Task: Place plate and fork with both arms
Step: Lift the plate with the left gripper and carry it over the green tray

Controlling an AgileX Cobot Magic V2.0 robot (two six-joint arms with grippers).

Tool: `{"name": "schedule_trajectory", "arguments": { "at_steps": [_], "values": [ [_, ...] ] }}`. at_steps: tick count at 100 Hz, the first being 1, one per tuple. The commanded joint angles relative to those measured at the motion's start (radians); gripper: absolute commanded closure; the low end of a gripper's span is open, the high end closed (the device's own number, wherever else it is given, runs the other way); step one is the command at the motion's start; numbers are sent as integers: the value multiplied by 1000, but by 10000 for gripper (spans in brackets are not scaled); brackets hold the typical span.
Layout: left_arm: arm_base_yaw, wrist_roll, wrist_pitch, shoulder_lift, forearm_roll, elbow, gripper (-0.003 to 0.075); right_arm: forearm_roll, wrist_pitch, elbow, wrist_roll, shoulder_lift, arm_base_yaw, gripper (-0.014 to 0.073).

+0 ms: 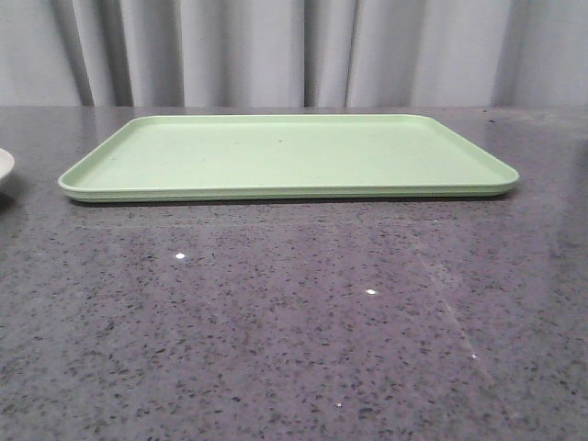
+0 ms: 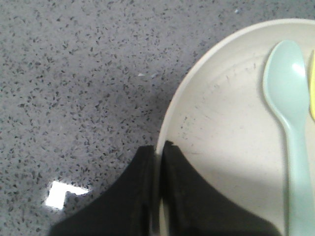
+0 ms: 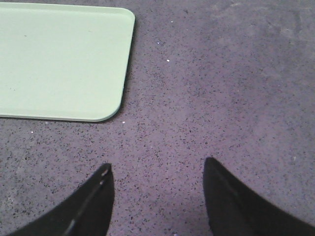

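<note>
The cream plate (image 2: 231,123) fills one side of the left wrist view, and only a sliver of its rim (image 1: 5,165) shows at the far left edge of the front view. My left gripper (image 2: 158,145) is shut on the plate's rim, one finger inside and one outside. A yellow edge of the fork (image 2: 312,83) peeks in beside a pale blue spoon (image 2: 290,108) lying in the plate. My right gripper (image 3: 157,167) hangs open over bare countertop, near a corner of the green tray (image 3: 64,59). Neither arm appears in the front view.
The flat light-green tray (image 1: 285,156) lies at the middle back of the dark speckled countertop (image 1: 294,322). Grey curtains hang behind the table.
</note>
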Motion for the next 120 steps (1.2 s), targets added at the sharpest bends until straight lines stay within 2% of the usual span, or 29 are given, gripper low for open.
{"name": "schedule_trajectory", "arguments": {
  "at_steps": [1,37,65,120],
  "values": [
    [2,22,-12,-51,-29,-20,739,-1,-64,-35,-5,10,-6,176],
    [2,34,43,-133,-78,-75,729,-1,-63,-35,-5,10,-6,176],
    [2,126,104,-147,-242,-134,729,-1,-62,-35,-5,10,-6,176],
    [-11,128,104,-139,-472,-152,731,-1,-61,-35,-5,10,-6,176]
  ]
}}
